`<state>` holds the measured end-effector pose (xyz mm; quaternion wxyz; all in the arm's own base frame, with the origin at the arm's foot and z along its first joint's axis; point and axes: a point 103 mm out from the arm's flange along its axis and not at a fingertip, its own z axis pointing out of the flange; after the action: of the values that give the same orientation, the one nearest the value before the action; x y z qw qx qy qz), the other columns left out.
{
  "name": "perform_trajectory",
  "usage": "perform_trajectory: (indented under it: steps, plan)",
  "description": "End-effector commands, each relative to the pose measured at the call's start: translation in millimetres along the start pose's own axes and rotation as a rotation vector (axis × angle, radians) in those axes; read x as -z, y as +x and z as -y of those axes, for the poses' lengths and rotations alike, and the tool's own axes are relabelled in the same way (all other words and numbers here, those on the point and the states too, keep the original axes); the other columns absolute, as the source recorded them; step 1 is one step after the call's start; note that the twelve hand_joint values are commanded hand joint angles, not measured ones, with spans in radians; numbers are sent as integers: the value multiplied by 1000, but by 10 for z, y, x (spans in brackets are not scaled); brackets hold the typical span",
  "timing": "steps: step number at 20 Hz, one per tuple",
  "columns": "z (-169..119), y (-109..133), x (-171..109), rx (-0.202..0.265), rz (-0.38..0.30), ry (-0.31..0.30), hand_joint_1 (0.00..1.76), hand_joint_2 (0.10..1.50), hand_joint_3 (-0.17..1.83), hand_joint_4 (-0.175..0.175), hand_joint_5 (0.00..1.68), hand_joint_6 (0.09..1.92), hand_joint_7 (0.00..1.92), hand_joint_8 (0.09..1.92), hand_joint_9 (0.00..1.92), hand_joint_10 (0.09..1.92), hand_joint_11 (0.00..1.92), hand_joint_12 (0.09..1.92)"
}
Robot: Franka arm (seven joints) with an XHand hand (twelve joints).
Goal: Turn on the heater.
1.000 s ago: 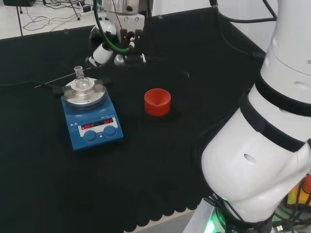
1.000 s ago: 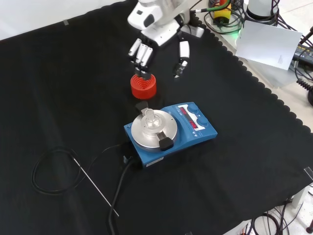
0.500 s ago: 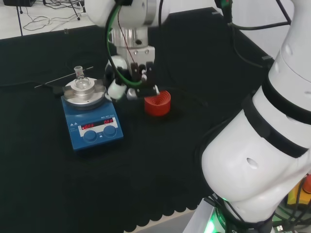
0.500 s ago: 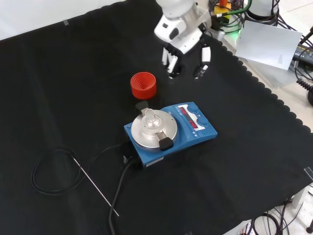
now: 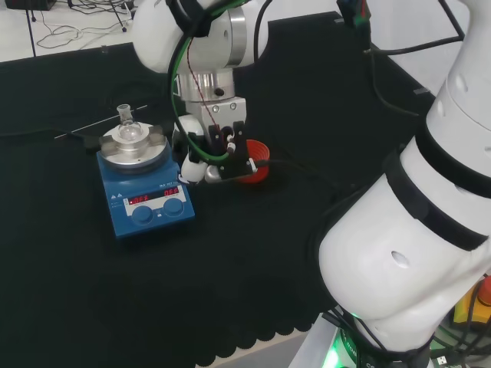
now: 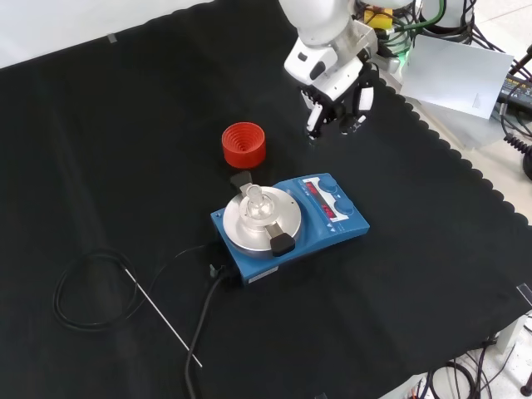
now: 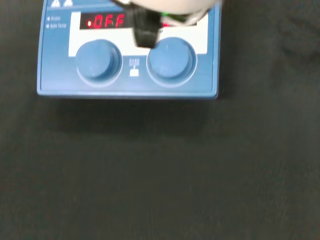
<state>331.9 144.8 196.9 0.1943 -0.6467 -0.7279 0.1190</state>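
Observation:
The blue heater (image 5: 146, 201) carries a round metal plate (image 5: 135, 147) with a small glass flask (image 5: 126, 127) on it. Its front panel has two blue knobs (image 7: 98, 61) and a red lit display (image 7: 106, 21). In the front view the heater (image 6: 291, 223) lies below the hand (image 6: 335, 90), which hovers beyond the knob end and apart from it. In the head view the hand (image 5: 217, 150) hangs just right of the heater, fingers pointing down and holding nothing. One dark fingertip (image 7: 145, 31) shows between the knobs in the wrist view.
A red ribbed ring (image 6: 243, 144) stands on the cloth left of the hand in the front view, partly hidden behind the hand in the head view (image 5: 257, 170). A thin metal probe (image 6: 165, 319) and a coiled black cable (image 6: 83, 299) lie at the lower left.
The hand has travelled from over the red ring to the heater's knob end, rightward in the front view and nearer in the head view. Its fingers have drawn closer together.

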Motion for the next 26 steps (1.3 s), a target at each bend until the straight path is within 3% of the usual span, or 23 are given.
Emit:
perform_trajectory:
  steps: [1,7,16,26]
  plan:
    - [38,202,-224,32,39,90,1285,778,769,-117,522,781,1537,1613,1638,1555,1343,1113]
    - [35,377,-319,52,43,135,1386,747,889,-88,348,800,1555,1730,1645,1658,1267,1267]
    - [-57,564,-367,66,66,241,1412,714,970,-70,269,733,1563,1738,1653,1664,1247,1315]
    - [-156,521,-385,58,83,279,1415,708,989,-63,264,700,1563,1734,1655,1662,1245,1323]
